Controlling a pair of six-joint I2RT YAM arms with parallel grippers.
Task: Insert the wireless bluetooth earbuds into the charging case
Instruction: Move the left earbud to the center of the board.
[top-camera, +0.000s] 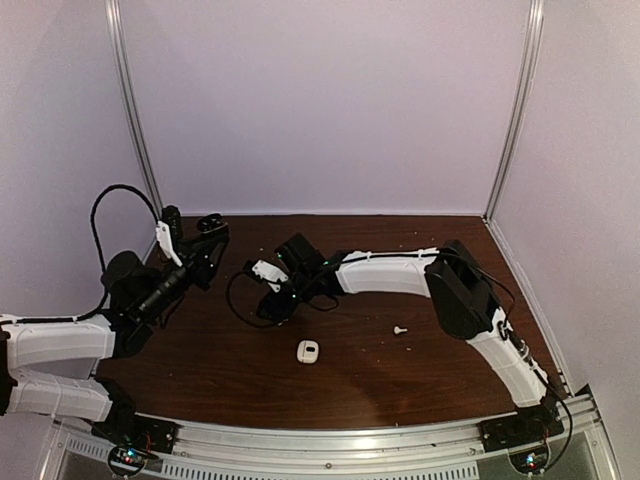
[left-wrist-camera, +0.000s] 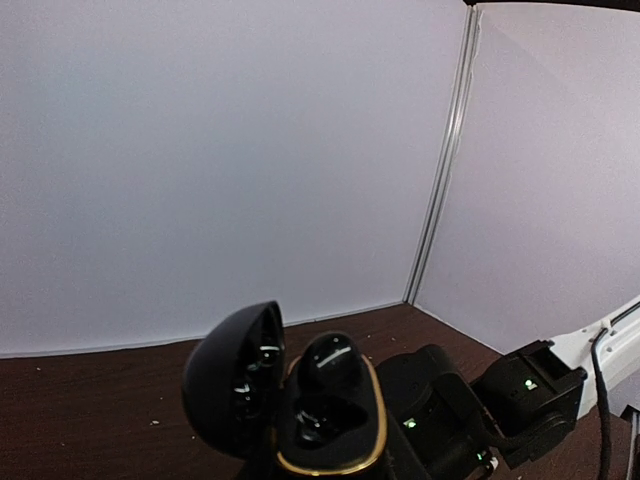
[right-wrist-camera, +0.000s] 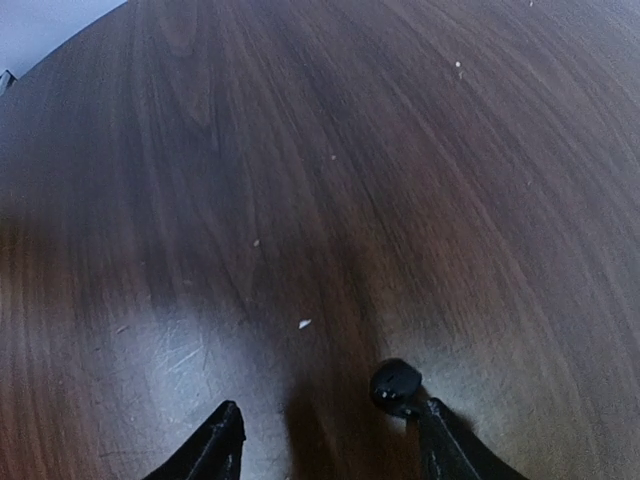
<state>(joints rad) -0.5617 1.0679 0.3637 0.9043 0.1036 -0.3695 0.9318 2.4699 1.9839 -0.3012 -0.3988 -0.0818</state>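
The left gripper (top-camera: 200, 240) hangs above the counter's (top-camera: 420, 375) far-left corner. It appears to be pinching the black charging case (left-wrist-camera: 325, 430), though its fingers are hidden in the left wrist view. The case is held off the surface with its lid (left-wrist-camera: 235, 385) swung open. One well seems to hold a black bud already, and the other looks empty.

Towards the middle of the counter, left of centre, the right gripper (right-wrist-camera: 330, 412) points down with its fingers spread. The loose black earbud (right-wrist-camera: 395, 385) lies on the wood against the inner side of one finger (right-wrist-camera: 440, 440), well off the midline.

The step in hand looks like picking up this bud. The gripper should shift sideways until the bud sits midway, then drop low and close slowly. A one-sided squeeze could flick something this small and round away. The bud's orientation should be noted before carrying it to the empty well.

Nearer the front edge sits a white case (top-camera: 307, 351), apparently closed. A white earbud (top-camera: 400, 328) lies right of centre, and both are left for later.
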